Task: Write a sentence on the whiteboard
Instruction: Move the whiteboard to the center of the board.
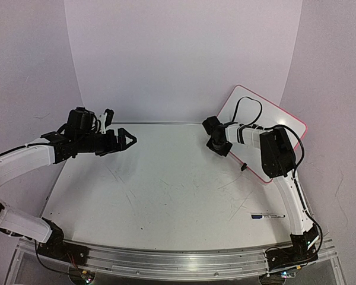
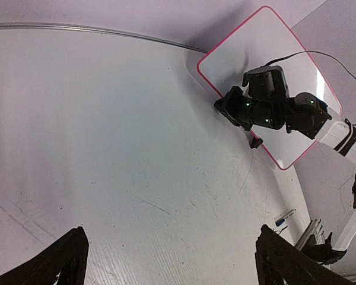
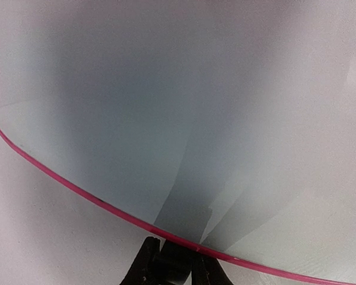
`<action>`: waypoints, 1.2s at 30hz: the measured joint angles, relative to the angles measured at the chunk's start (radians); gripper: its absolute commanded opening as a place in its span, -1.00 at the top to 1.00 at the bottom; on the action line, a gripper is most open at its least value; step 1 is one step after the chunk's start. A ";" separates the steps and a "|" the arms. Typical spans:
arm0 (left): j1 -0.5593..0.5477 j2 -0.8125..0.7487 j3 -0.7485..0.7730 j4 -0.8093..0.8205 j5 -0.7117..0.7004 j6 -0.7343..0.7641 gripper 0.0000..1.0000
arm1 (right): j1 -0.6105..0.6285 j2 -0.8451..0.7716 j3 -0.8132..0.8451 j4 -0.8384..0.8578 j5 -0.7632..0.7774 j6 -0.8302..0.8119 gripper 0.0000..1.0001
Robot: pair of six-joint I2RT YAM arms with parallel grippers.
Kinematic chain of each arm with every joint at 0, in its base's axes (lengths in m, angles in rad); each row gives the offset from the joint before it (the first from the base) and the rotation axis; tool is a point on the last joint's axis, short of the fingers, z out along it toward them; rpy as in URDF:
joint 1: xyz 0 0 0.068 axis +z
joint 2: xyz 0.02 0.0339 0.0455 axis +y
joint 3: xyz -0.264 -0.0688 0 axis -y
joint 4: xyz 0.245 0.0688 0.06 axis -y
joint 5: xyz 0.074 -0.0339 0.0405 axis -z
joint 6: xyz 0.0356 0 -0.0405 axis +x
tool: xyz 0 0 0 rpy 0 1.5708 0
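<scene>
1. The whiteboard (image 1: 282,122), pink-rimmed and bare of lettering wherever its face shows, stands tilted at 2 o'clock on the scratched table (image 1: 166,196). Its upper corner points toward the backdrop (image 1: 184,59).
2. The right gripper (image 3: 173,252) sits at the board's 9 o'clock edge. Its fingers are drawn close together with the rim running across their tips, which looks like a pinch on the whiteboard itself, not on a pen.
3. The left gripper (image 1: 127,138) hangs over the table's 10 o'clock side, spread wide and holding nothing.
4. A blue-ended marker (image 1: 267,217) lies flat at 4 o'clock near the right arm's base, well apart from both grippers.
5. The step in hand appears to be positioning the board before any writing.
   - The pinch should sit square on the rim.
   - The board should be drawn slowly toward the table's middle and laid flat.
   - It should be released only once it rests steady, since a thin, glossy board held near one edge can pivot or slip.
6. No container appears in any view, and the sentence is not yet begun.
</scene>
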 measured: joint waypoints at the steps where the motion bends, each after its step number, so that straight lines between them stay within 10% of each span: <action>1: 0.000 0.000 0.000 0.000 0.000 0.000 -0.99 | 0.002 0.000 0.000 0.000 -0.002 -0.005 1.00; 21: 0.000 -0.011 0.000 0.000 -0.036 -0.008 -0.99 | 0.133 -0.125 -0.262 0.210 -0.052 -0.227 1.00; 36: 0.000 -0.069 -0.063 0.002 -0.179 -0.059 -0.99 | 0.499 -0.220 -0.445 0.362 -0.174 -0.413 1.00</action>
